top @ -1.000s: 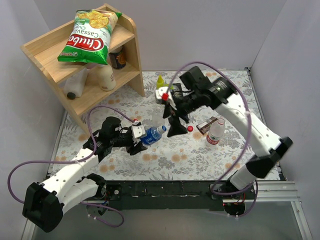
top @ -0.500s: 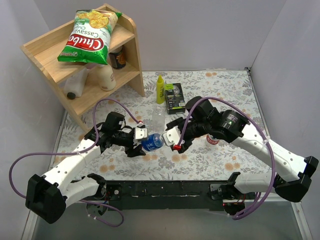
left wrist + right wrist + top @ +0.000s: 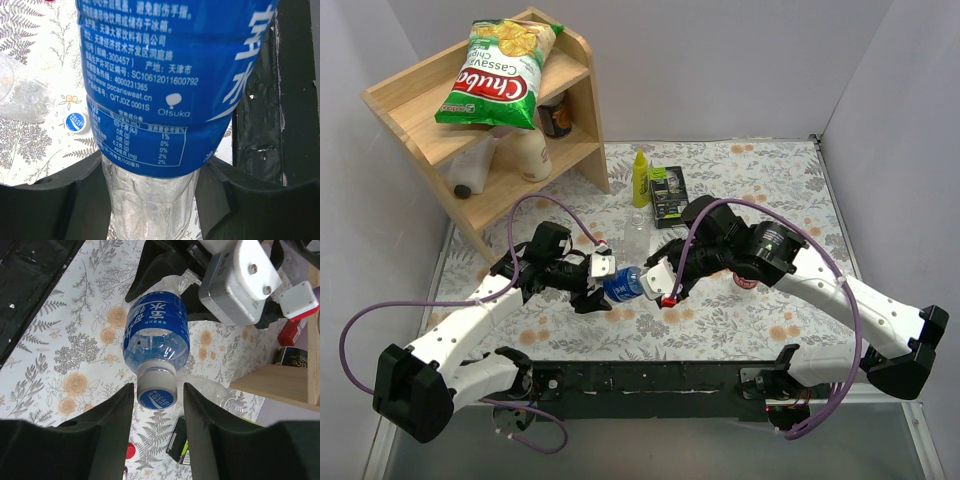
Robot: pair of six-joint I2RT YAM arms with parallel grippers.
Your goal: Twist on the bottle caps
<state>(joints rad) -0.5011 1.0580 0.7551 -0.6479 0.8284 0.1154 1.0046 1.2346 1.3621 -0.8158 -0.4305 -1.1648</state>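
Blue-labelled bottle (image 3: 620,284) is held sideways by left pincer (image 3: 152,167) over the surface (image 3: 775,185) near its near edge, blue cap (image 3: 156,398) is straddled by closing right pincer (image 3: 159,390); if closed off-centre, cap may be cross-threaded or bottle twisted loose.

unlabelled bottle (image 3: 637,233) just behind right hand (image 3: 645,284), yellow bottle (image 3: 640,178) seemingly farther back

Overhead view wide; wrist views close, sharing blue-labelled bottle (image 3: 156,332).
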